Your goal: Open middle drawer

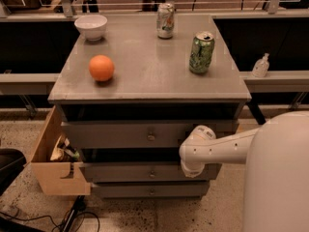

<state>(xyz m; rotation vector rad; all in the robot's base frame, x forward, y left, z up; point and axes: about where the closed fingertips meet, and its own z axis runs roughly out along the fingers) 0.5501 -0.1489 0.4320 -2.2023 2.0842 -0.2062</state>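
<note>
- Speckled floor with dark counters behind it; a grey cabinet stood at centre, its drawer fronts facing the camera.
- Arm extended from the right across the cabinet front, presumably to get at a knob.
- Middle drawer sat second of three and looked shut. Opening was judged not yet done.
- Gripper was at the arm's end, close against that drawer's right part and right of its knob. Open or closed: could not tell.
- Orange, bowl and green can rested on top, out of the drawer's path.
</note>
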